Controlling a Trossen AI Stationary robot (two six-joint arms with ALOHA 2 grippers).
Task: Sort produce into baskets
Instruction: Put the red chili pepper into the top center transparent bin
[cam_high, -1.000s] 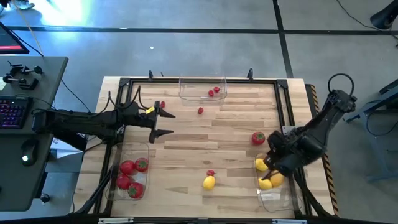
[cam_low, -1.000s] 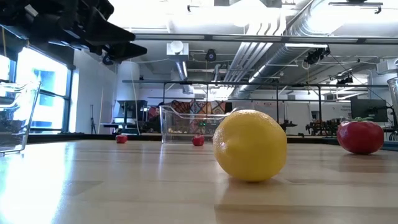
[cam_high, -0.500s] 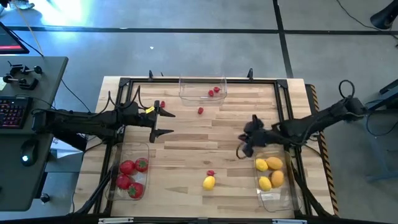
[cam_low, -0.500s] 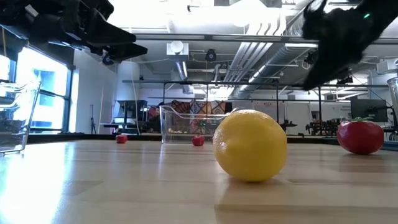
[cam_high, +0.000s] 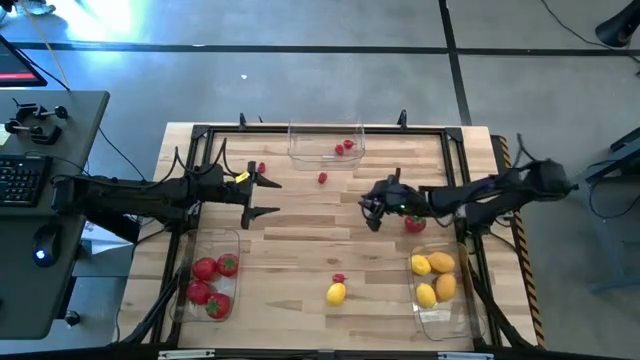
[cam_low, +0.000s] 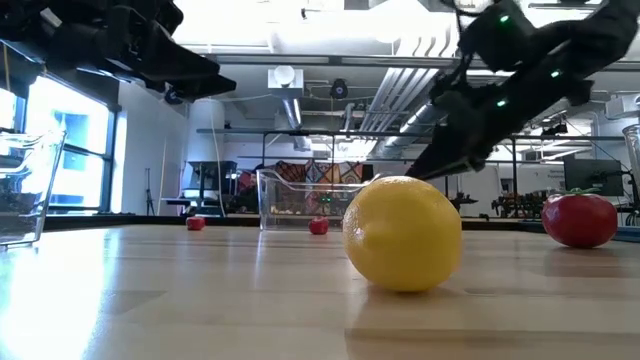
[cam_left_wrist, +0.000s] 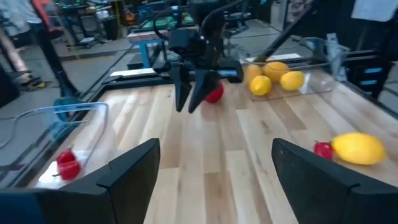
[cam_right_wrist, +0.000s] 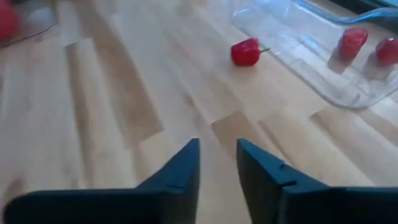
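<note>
The right gripper (cam_high: 372, 208), fingers narrowly parted and empty, reaches over the counter (cam_high: 300, 240) toward the loose berry (cam_high: 322, 178) near the far basket (cam_high: 325, 143); next, descend and clamp.

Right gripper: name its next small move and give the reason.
Probably reach forward to the small loose red berry and lower over it. The right gripper hangs empty, short of that berry, which lies outside the clear plastic bin that already holds two similar red berries.
</note>
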